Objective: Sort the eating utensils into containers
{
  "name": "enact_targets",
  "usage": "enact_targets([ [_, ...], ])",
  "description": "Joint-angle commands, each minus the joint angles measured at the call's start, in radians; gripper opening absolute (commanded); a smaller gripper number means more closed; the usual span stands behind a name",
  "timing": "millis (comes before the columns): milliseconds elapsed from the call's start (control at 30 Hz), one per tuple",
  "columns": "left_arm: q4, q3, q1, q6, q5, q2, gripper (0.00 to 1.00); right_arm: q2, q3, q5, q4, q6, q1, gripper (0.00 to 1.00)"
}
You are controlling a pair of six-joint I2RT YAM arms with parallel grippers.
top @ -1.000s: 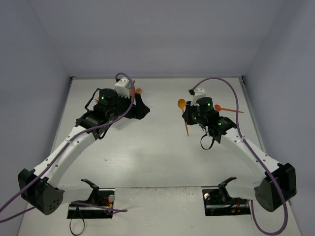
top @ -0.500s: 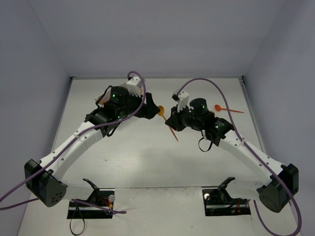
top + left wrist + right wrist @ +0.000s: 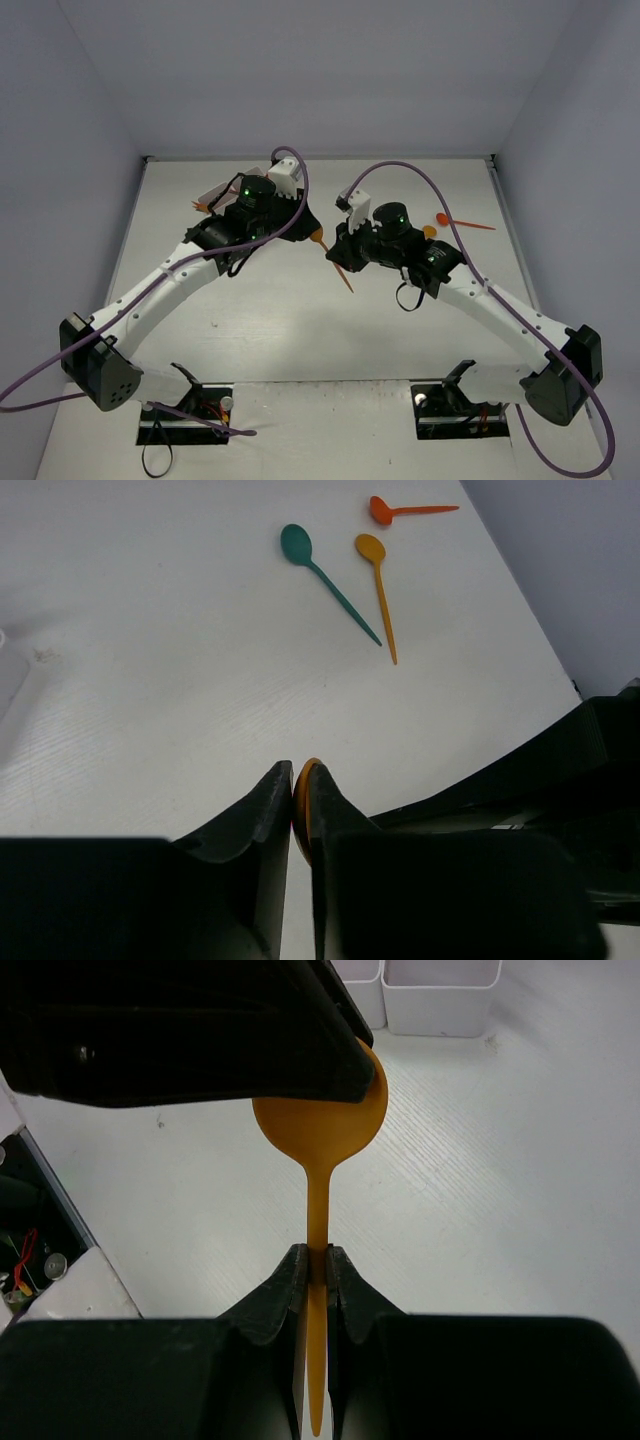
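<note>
1. The right tool is clamped on the handle of the held spoon. Its fingers press flat against either side of the thin orange shaft.
2. The spoon's round bowl points straight ahead of that tool. The far rim of the bowl disappears under the black tip of the left tool.
3. The left tool is pinched on that same bowl, and an orange edge shows in the narrow slit between its fingers (so both tools grip the one spoon).
4. Well ahead of the left tool, a teal spoon and a second orange spoon lie on the table. Their bowls point away from the tool and their handle ends lie near each other but apart.
5. Further ahead and to the right lies a red spoon, its handle pointing right.
6. Ahead of the right tool, beyond the left one, two white compartments of the tray show at the frame's top edge. What they hold cannot be seen.
</note>
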Motion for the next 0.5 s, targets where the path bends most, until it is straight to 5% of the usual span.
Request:
enact_targets([
  [0,0.026,0.042,-0.009,-0.027,0.0,-0.025,0.01,0.012,0.055,0.023,0.054,-0.021,0.019,0.01],
  [200,0.003,0.021,-0.009,-0.032,-0.046,-0.052,0.0,0.029,0.061,0.042,0.054,-0.019,0.019,0.14],
  [300,-0.016,0.007,-0.008,-0.013,-0.112,-0.072,0.0,0.039,0.065,0.059,0.054,-0.009,0.019,0.42],
  [367,-0.045,-0.005,-0.008,0.004,-0.184,-0.1,0.0,0.049,0.07,0.089,0.053,0.003,0.019,0.73],
  [467,-0.075,-0.028,-0.007,0.027,-0.344,-0.142,0.0,0.055,0.069,0.13,0.048,0.019,0.018,0.87],
])
